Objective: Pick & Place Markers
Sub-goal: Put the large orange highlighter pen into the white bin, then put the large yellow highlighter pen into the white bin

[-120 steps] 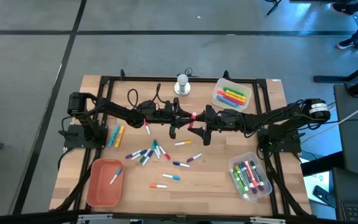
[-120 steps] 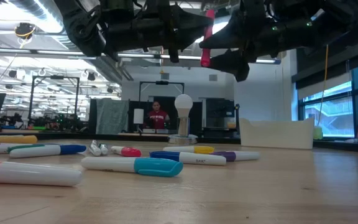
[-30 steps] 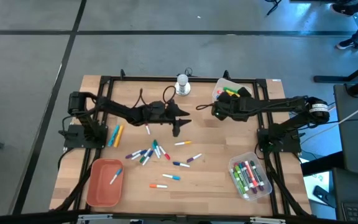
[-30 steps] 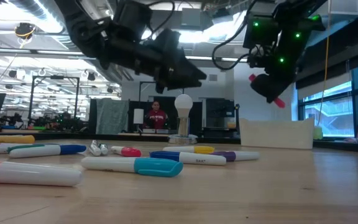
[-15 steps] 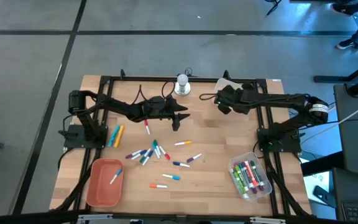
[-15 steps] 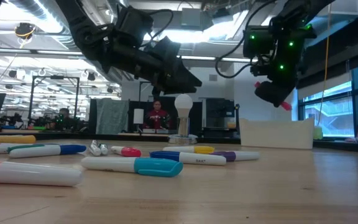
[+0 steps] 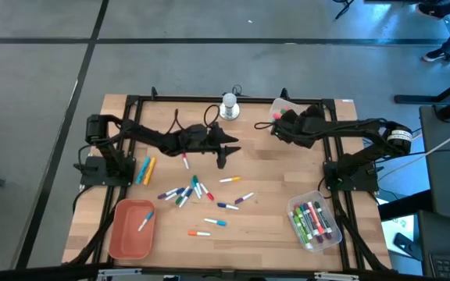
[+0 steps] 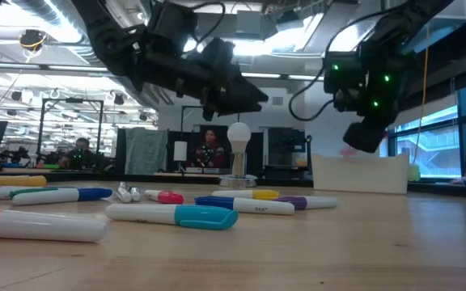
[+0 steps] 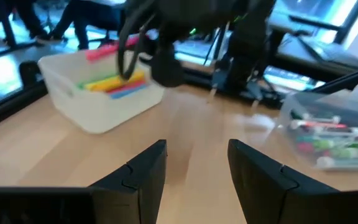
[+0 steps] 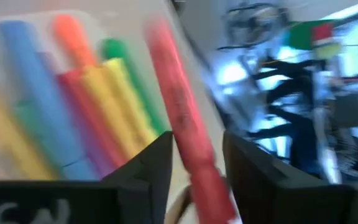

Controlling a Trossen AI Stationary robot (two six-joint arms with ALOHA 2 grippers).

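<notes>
My right gripper point(image 10: 197, 140) hangs over the white bin point(image 9: 104, 93) at the table's far right, which holds several coloured markers point(image 10: 73, 106). A pink marker point(image 10: 182, 112) lies between its parted fingers, above the bin's rim. My left gripper point(image 9: 194, 168) hovers open over mid table point(image 7: 223, 150) with nothing between its fingers. Near of it, several loose markers point(image 7: 190, 191) lie flat on the wood. My right gripper has the pink marker's barrel point(image 10: 194, 158) lying along the inner side of one finger point(image 10: 151, 168). A gap shows between the barrel and the other finger point(image 10: 253, 168). Whether the fingers still carry the marker, I cannot tell. The marker slants over the bin, clear of its contents.
A red tray point(image 7: 131, 220) with one marker sits at the near left, and a clear bin point(image 7: 315, 222) of markers at the near right. A silver-white knob object point(image 7: 229, 105) stands at the far edge. Two markers point(image 7: 147, 168) lie at the left.
My right gripper has carried the pink marker toward the table's far right, has sunk and has tipped further downward. It now stands over the white bin. The pink marker has come down close to the bin's rim.
</notes>
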